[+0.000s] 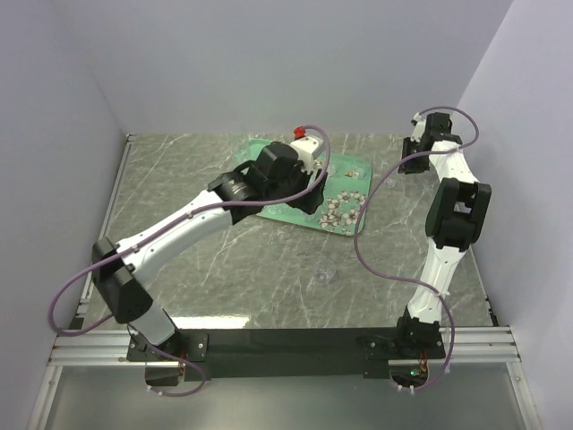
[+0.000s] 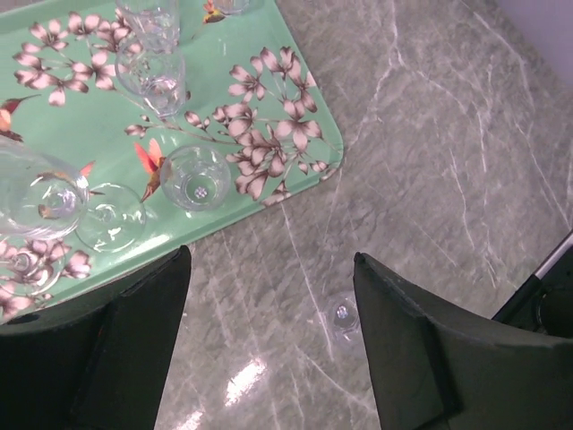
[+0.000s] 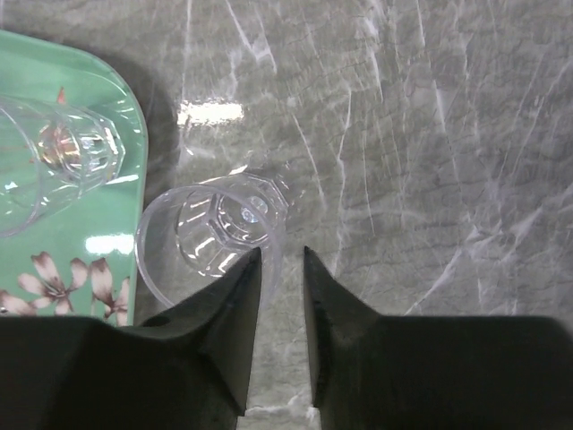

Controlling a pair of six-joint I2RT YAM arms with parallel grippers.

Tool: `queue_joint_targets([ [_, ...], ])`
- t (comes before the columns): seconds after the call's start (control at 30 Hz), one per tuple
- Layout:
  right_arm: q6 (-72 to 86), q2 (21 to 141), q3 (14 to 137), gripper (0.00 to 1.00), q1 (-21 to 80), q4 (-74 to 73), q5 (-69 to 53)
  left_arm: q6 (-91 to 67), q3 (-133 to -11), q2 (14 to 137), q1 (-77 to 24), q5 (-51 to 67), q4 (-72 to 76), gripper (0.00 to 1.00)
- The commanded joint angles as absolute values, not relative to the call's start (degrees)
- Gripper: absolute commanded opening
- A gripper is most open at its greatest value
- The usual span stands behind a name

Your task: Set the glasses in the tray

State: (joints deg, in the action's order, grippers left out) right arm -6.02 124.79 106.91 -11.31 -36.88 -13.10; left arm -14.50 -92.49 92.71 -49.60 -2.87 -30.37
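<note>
1. The glass (image 3: 210, 237) being worked on sits mouth-up on the table (image 3: 430, 134). It is just beside a rounded corner of the tray (image 3: 121, 193) and not yet in it.
2. The right claw (image 3: 279, 264) has one finger inside the mouth and one outside, with the near wall of the glass in the narrow gap between them. From where I stand I cannot tell whether the pads are pinching that wall or only flanking it.
3. I'd want a square, deep bite on that thin wall before any lift. A smooth glass held by one side looks likely to swing or slip if the pinch is shallow.
4. Next it should go straight up, high enough to clear the raised rim, and then a short way sideways over the tray. There is no call for haste.
5. A neighbouring glass (image 3: 63, 148) stands on the tray near that corner, so I'd aim for a bare green patch. I'd also set the base flat before letting go.
6. Several other glasses (image 2: 195, 179) are standing in the tray.
7. The left claw (image 2: 270, 260) hangs wide open and empty beside the tray's edge. A small glass (image 2: 342, 315) sits on the table below it and looks a fair candidate for the next pick.
</note>
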Motion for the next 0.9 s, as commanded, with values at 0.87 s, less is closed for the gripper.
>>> queue_joint_targets([
  [0.87, -12.1, 112.3, 99.0, 0.00, -10.3, -34.9, -31.5, -14.7, -53.9, 61.8, -50.4, -1.4, -2.4, 0.99],
])
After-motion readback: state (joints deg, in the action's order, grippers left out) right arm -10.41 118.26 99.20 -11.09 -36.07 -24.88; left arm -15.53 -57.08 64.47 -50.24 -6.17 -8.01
